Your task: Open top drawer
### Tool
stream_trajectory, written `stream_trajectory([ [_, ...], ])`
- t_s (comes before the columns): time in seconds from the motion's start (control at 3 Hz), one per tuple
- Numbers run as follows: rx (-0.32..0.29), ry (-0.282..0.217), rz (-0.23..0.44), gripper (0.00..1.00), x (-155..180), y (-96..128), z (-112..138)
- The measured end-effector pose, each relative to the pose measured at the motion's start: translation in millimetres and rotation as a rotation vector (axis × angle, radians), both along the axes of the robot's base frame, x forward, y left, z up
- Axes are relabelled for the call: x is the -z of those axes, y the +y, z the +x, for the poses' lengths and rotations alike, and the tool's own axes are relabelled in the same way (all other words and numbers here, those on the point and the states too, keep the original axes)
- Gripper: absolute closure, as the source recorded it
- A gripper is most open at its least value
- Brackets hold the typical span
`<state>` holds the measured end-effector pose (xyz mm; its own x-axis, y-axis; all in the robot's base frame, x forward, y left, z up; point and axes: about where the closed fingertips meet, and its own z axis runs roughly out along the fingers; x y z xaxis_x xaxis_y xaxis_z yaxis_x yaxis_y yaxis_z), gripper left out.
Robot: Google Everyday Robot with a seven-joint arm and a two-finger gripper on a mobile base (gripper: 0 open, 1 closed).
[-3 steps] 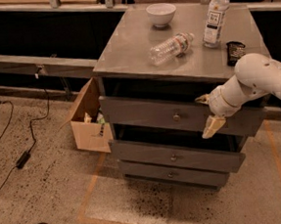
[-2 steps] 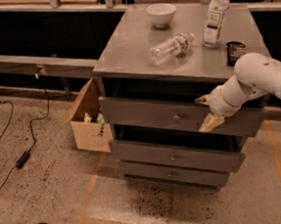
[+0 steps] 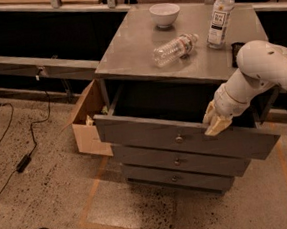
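**Top drawer stands pulled out**

The grey table (image 3: 142, 46) is the biggest thing here. Under its top, the top drawer (image 3: 145, 134) is pulled out and its dark inside shows. The two shorter drawers (image 3: 152, 158) below it are closed. A cardboard box (image 3: 87, 136) stands beside the table. My white arm (image 3: 262, 71) reaches down, and my jaws rest at the upper edge of the top drawer's front. I cannot tell how wide they stand. On the table are a standing bottle (image 3: 220, 17), a lying bottle (image 3: 174, 48) and a bowl (image 3: 165, 14).

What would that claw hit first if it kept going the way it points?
The claw points downward at the upper edge of the front panel of the top drawer, right of its knob. It looks to be against that edge, so the panel likely comes first, though depth is unclear.
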<state>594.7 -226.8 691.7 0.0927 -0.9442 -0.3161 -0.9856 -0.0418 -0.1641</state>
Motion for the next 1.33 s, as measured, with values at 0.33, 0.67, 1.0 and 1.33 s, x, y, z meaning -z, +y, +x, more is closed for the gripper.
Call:
stream_trajectory([
  [0.33,0.003,0.012,-0.002,1.00,-1.6,0.2,-4.0],
  [0.67,0.027,0.074,-0.012,0.82,-12.7,1.2,-22.9],
  [1.0,0.027,0.075,-0.012,0.58,-12.5,1.2,-23.0],
  [1.33,0.067,0.096,-0.033,0.56,-29.9,1.9,-29.1],
])
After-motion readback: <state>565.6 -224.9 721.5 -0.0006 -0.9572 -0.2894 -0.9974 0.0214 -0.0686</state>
